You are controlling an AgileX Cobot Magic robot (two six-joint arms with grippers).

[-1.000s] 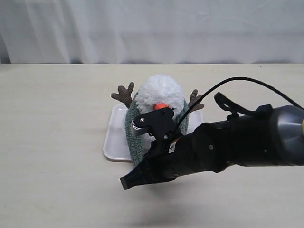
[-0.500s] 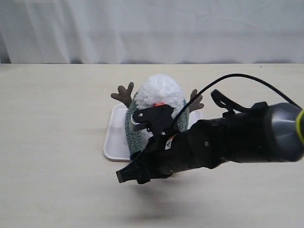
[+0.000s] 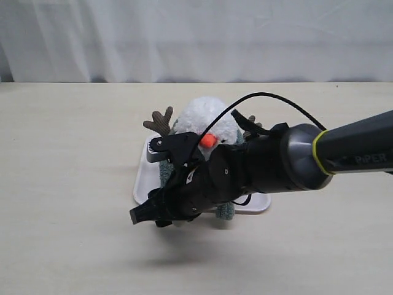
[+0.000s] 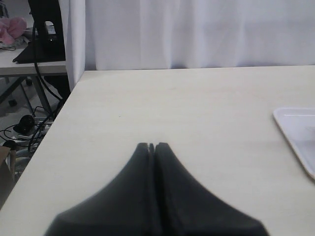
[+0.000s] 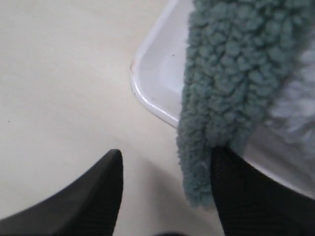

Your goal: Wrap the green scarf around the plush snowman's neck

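Item: white tray (image 3: 141, 184). Contents: plush snowman (image 3: 202, 117), with green scarf (image 5: 221, 88) draped on it. I see one scarf end hanging over the tray rim, between my right gripper's (image 5: 170, 160) parted fingers, touching one. Left gripper (image 4: 151, 146) clenched, empty.

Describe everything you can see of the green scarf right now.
The green scarf is fuzzy grey-green fleece, draped around the plush snowman, strands hanging down its front. One rounded end trails over the white tray's rim toward the table, between the fingers of the open right tool, one finger against it. The arm hides most of it.
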